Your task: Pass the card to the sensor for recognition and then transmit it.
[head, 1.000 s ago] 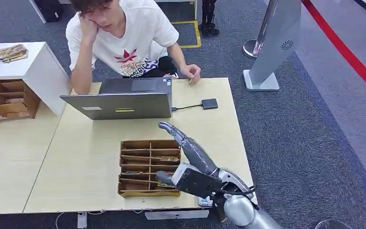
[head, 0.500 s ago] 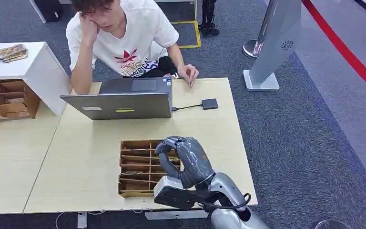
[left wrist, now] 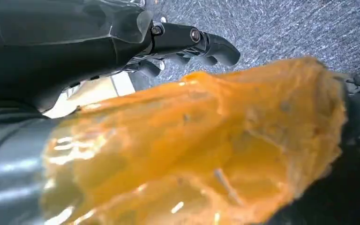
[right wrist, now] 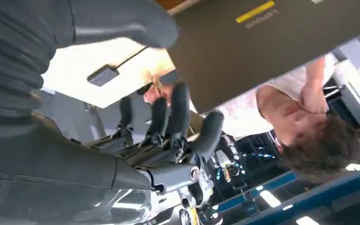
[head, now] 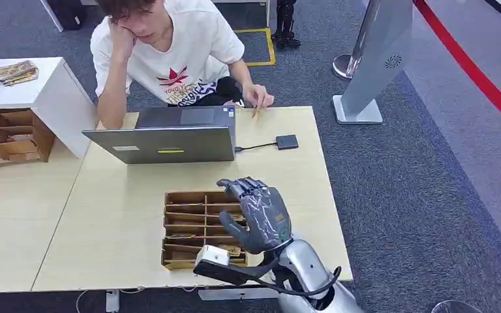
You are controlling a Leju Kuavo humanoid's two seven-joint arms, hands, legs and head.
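My right hand (head: 258,213) hovers over the right side of the wooden card box (head: 177,229), its back toward my head camera and its fingers bent. In the right wrist view the right hand (right wrist: 168,117) has thumb and fingers apart with nothing between them. Thin cards lie in several of the box's compartments. The sensor (head: 287,141), a small black square wired to the laptop (head: 169,143), lies on the table beyond the hand; the sensor (right wrist: 102,75) is also in the wrist view. My left hand (left wrist: 192,42) hangs over carpet, fingers loose and holding nothing.
A person sits behind the laptop, one hand (head: 259,98) on the table's far edge near the sensor cable. A second wooden box (head: 10,137) and a white cabinet (head: 45,91) stand at the left. A grey kiosk (head: 375,65) stands on the carpet to the right.
My right hand went from stretched flat above the box, to curled down over it, to raised with its back toward me. The person's hand shifted slightly.
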